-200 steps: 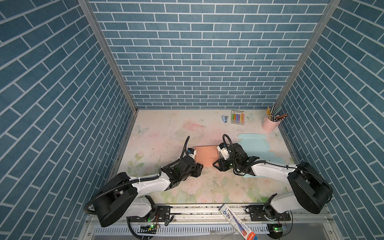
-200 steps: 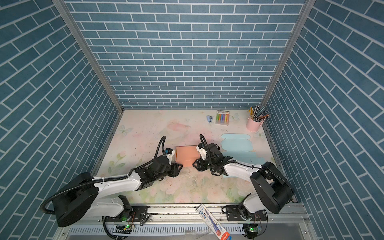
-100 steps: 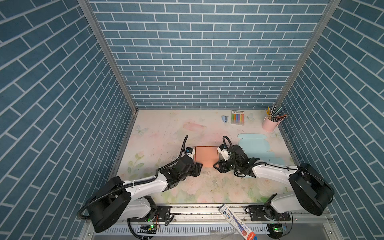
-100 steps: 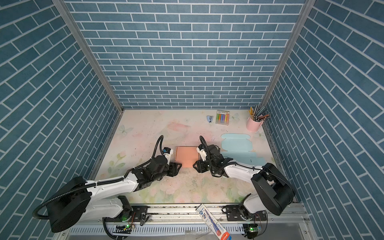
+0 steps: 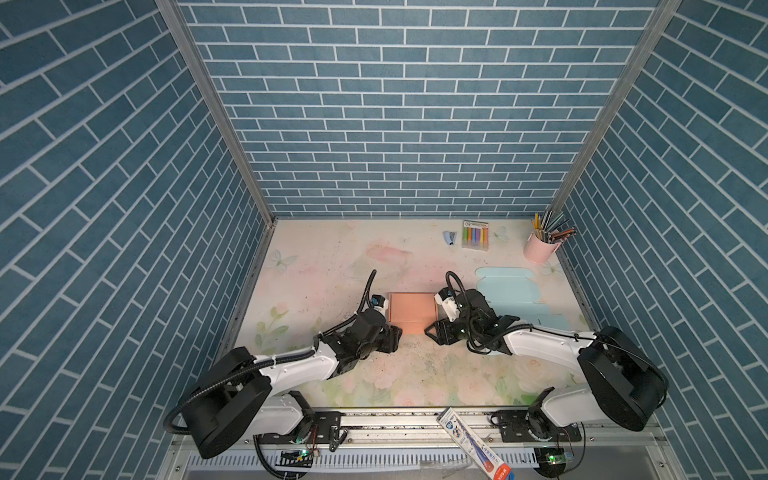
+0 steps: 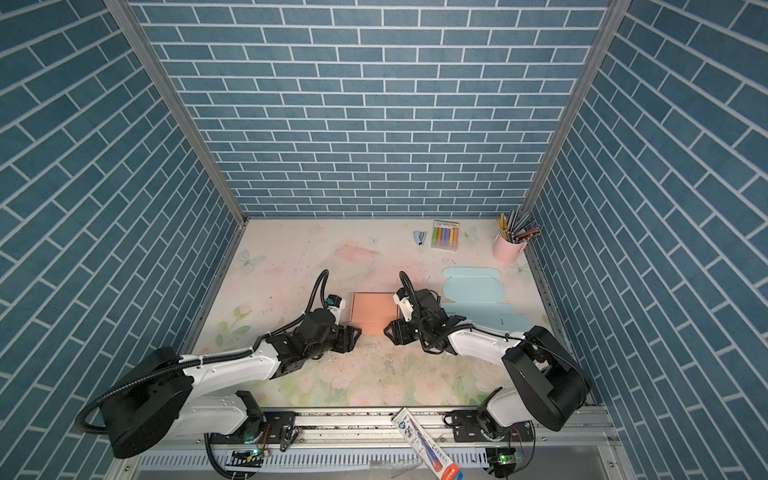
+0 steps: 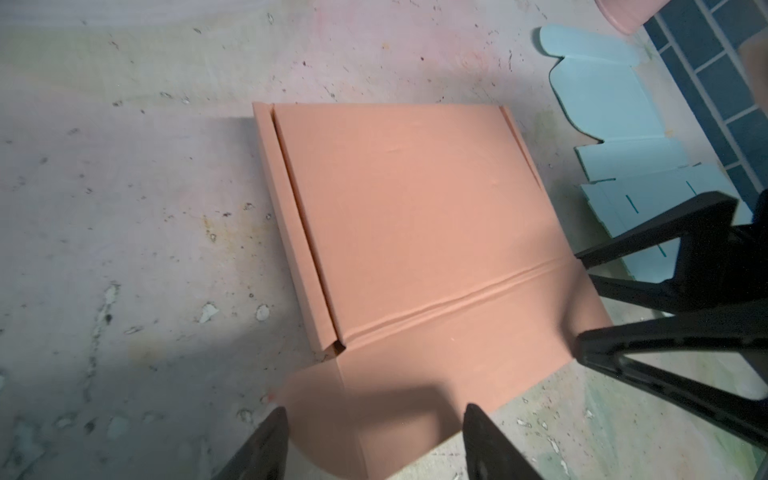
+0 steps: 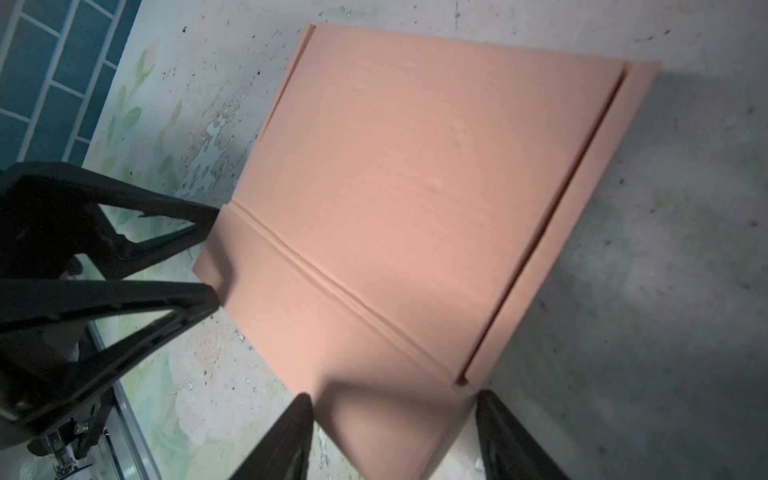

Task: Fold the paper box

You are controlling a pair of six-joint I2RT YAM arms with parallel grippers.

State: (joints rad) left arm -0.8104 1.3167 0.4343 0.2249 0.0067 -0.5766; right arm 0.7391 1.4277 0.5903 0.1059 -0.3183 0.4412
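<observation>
Floral tabletop (image 5: 332,266), blue brick walls (image 5: 395,124) all round. Up front, left gripper (image 5: 395,336) and right gripper (image 5: 430,332) both gape wide, gripping nothing, flanking the near flap (image 7: 415,374) of the orange paper box (image 5: 411,307) mid-table. Flap's long axis runs gripper to gripper, both about equally close. Blue blank (image 5: 507,291) crowds the right side; open room on the left.

The salmon-orange paper box (image 5: 411,312) lies flat near the middle of the floral table (image 5: 332,266), its broad top panel facing up and a little dented. A narrow strip is folded up along each side, left and right, with a dark slit beside it. A crease crosses the near end. Beyond it a round-cornered flap lies on the table.
</observation>
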